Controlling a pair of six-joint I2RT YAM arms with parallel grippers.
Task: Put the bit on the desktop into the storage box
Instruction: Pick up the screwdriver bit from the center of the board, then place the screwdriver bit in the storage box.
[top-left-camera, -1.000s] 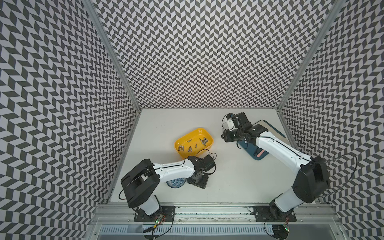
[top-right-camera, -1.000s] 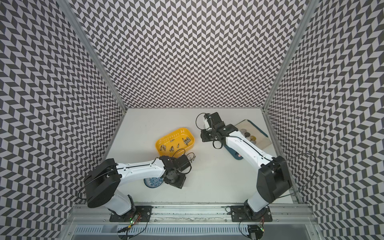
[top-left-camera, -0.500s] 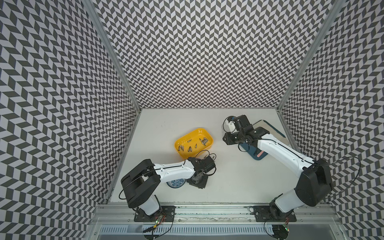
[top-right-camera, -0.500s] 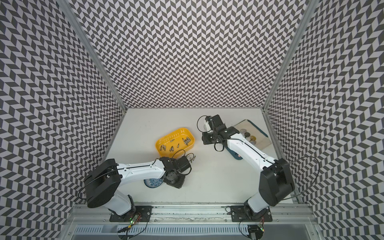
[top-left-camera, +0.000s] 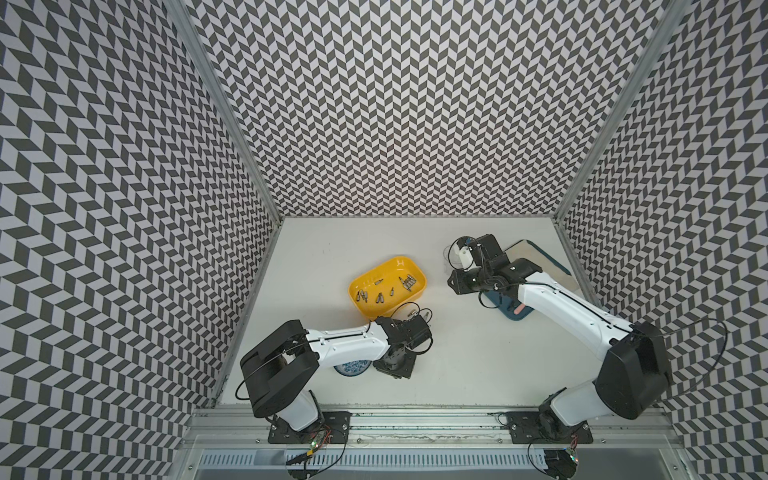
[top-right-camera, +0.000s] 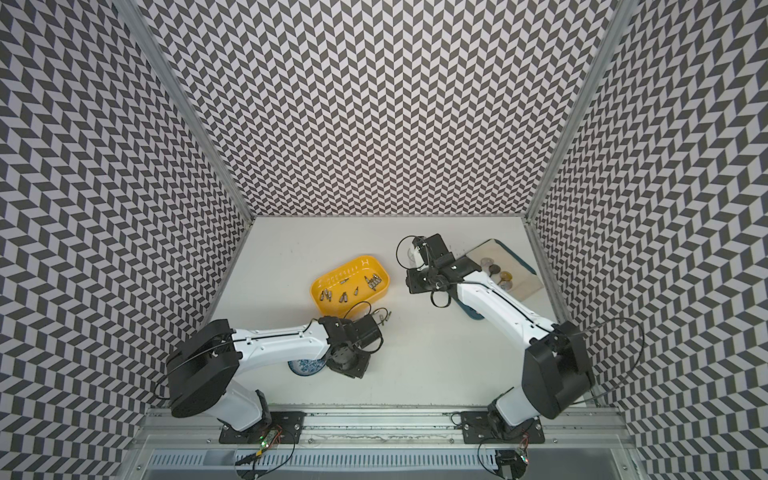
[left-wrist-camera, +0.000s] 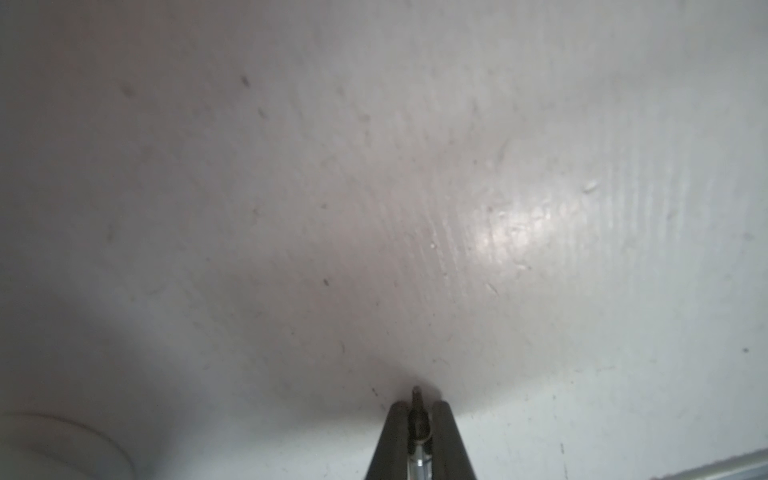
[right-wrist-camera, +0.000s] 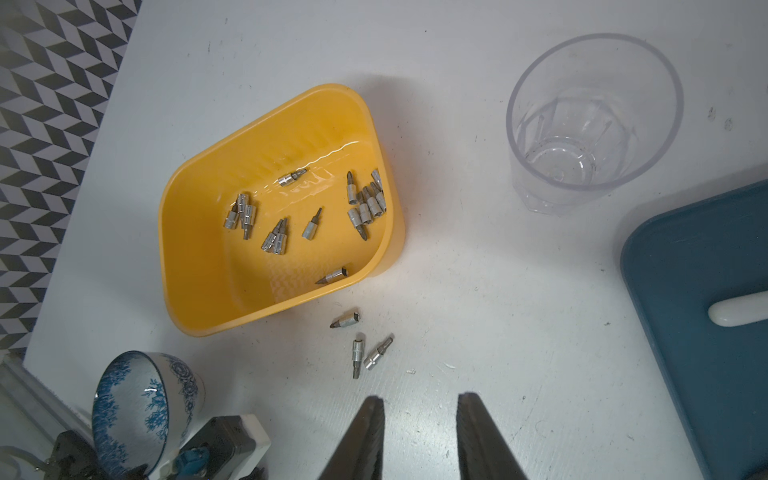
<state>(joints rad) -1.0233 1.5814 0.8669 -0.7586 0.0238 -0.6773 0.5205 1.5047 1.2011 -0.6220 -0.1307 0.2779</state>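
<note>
- Yellow plastic first: the storage box (right-wrist-camera: 195, 291) sits on the desktop (right-wrist-camera: 498, 282) between my two arms. A scatter of silver bits (right-wrist-camera: 311, 226) lies on its floor, some in small clumps and some on their own.
- My left gripper (left-wrist-camera: 418, 405) has its two dark fingers pressed together on a bit (left-wrist-camera: 416, 395). The tip pokes out just past the fingertips.
- In the left wrist view that tip is right down at the white surface, in the gripper's own shadow. I cannot tell whether it touches the desktop or hangs just clear of it.
- In both top views my left arm is folded low over the desktop on the side of the box toward the arm bases. It is just beside the blue-and-white bowl (top-left-camera: 352, 368), which it partly hides.
- My right gripper (right-wrist-camera: 419, 405) has its jaws standing apart with nothing between them, hanging over bare desktop.
- Three loose bits (right-wrist-camera: 357, 353) lie on their sides on the desktop just outside the wall of the box. They are close together, two of them almost touching, and none is in the box.
- A clear glass (right-wrist-camera: 594, 120) stands upright, apart from the box.
- Near the glass lies a dark-blue board (right-wrist-camera: 698, 291) with a white rounded stick (right-wrist-camera: 737, 318) on it.
</note>
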